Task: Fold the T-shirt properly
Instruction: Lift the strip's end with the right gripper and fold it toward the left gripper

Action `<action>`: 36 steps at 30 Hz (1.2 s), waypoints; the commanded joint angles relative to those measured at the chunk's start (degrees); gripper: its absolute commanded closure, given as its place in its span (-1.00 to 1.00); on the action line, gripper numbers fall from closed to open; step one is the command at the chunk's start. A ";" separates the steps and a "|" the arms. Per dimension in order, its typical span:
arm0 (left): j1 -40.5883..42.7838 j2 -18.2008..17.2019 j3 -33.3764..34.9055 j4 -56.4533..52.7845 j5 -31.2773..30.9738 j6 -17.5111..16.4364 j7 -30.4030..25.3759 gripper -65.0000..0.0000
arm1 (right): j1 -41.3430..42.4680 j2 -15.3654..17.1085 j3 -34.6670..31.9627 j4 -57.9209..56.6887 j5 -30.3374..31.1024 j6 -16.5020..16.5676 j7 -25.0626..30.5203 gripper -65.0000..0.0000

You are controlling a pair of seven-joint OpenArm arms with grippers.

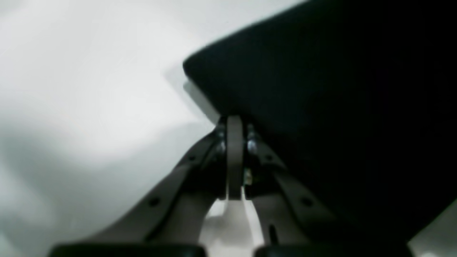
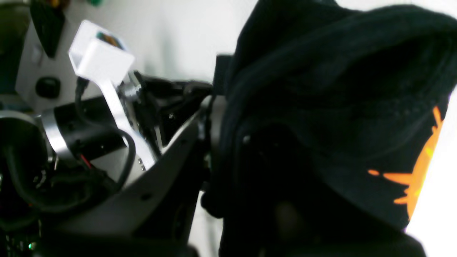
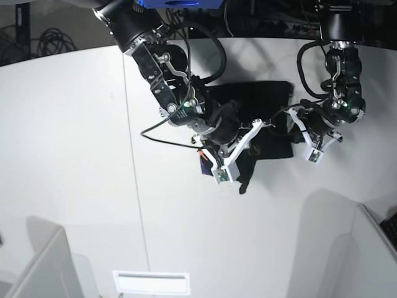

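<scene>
T-shirt [image 3: 263, 118] is lying mostly folded into a compact black block near the far middle of the table [image 3: 74, 155], with both arms working on it from either side. Right gripper [image 3: 245, 162] is lifting the near-left part of the cloth off the surface, and in the right wrist view the fabric is bunching and draping right over the fingers, so I'm guessing it's pinching a fold, but the jaws themselves are buried in black cloth and I honestly can't tell whether they're clenched. Left gripper [image 1: 234, 123] is looking clamped shut, fingers pressed together right at the edge of the shirt near a corner, but empty, moving above the hem while the other arm is bringing its flap over. Looks-wise, the shirt is showing plain black on top, fairly flat and squared on the far side, rumpled and hanging where it's being lifted, with a bit of orange print [image 2: 417, 171] peeking out at the raised edge.
</scene>
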 commanded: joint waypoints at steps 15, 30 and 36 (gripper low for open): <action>7.72 -3.74 -14.65 2.67 -0.01 0.21 -0.85 1.00 | 1.64 -0.75 -1.09 0.79 6.63 0.40 0.86 1.00; 12.82 -4.45 -21.51 2.59 -0.01 0.21 -0.94 1.00 | 3.23 -0.75 -6.36 -8.53 6.80 0.40 9.83 1.00; 14.05 -4.54 -25.46 2.41 -0.01 0.21 -0.94 1.00 | 3.67 -0.84 -6.45 -12.84 6.80 0.40 14.13 1.00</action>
